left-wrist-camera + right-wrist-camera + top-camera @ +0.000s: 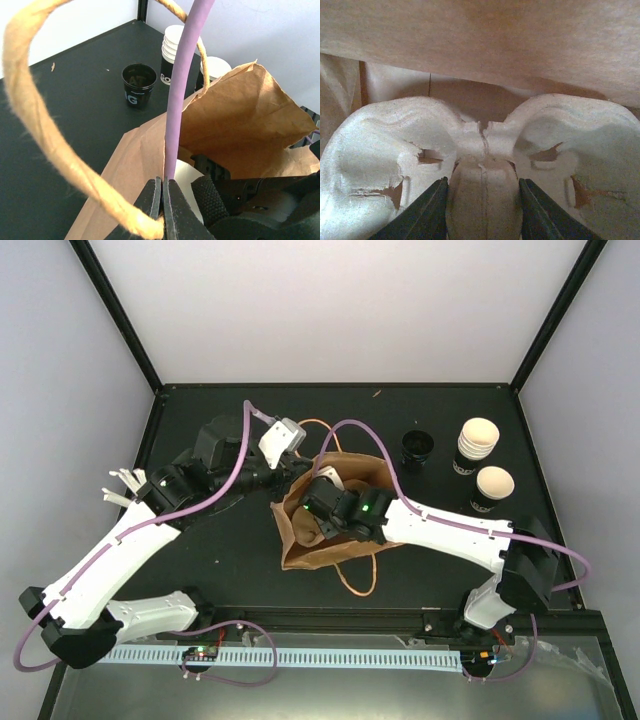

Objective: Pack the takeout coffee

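Takeout coffee: upright on the table at the right, close to the right edge, cream inside facing up; outside the bag, no claw touching it
Neighbours: the cup stack stands just beside it on the far side; the dark cup stands left of the stack, apart from both
Paper bag: stands mid-table with its mouth open upward; in the left wrist view its jagged brown rim rises to a peak and hides the coffee's lower part
Left gripper: fingers pressed flat together, pinching the bag's paper rim beside the twine handle's lower end; the loop arcs up and over the left of that view
Right gripper: inside the bag, jaws narrow, clamped on either side of the centre knob of the pulp carrier
Carrier edges: two rounded white cup wells spread left and right of the knob, torn in places where the brown shows through
Room inside the bag: tight – the paper wall hangs close over the carrier and fills the top of the right wrist view
Room on the table: a strip of bare black surface lies between the bag's mouth and the three cups – the right arm crosses over part of it
Purple cable: runs up from the right gripper, beyond the left fingers, in front of the bag's mouth
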Controlling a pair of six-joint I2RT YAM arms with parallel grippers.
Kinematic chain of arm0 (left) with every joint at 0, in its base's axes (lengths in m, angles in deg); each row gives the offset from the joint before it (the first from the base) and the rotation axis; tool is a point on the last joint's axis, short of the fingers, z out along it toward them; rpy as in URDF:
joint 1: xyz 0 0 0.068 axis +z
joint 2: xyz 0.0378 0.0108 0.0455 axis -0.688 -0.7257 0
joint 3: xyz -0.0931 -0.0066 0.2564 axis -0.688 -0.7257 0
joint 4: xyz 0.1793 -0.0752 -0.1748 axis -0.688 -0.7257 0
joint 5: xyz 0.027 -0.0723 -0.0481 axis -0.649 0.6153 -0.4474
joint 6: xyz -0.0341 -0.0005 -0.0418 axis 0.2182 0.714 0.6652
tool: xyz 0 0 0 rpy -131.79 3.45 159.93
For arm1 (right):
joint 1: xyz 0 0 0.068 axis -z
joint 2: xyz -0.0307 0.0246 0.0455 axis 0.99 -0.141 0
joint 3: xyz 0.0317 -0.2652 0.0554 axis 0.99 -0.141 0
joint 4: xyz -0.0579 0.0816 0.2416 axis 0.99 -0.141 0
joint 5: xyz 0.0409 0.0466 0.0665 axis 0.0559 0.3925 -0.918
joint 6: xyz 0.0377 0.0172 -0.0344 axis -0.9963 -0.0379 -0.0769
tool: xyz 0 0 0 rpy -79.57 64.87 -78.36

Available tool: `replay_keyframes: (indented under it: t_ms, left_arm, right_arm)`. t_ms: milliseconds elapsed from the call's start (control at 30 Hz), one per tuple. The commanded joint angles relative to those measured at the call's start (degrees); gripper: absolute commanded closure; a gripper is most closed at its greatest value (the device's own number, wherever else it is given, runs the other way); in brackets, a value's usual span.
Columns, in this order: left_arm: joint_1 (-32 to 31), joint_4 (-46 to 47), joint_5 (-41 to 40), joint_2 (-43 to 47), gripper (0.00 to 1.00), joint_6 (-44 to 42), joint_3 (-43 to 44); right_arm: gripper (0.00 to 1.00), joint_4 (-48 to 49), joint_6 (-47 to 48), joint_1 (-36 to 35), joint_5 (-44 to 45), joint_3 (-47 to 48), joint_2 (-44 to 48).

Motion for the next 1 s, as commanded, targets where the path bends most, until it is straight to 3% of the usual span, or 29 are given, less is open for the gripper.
replay_keyframes:
  t_ms: [0,967]
  left_arm:
    - [-0.43,1.68,3.03,2.09,0.98,2.03,2.03]
    - [-0.2,2.55,6.73,3.58,0.98,5.73,0.4]
  right_arm:
    - [0.61,1.25,0.58,0.53,-0.47,-1.78,-1.64]
    - [0.62,6.56,3.91,0.53,-4.76,-7.22,-5.45]
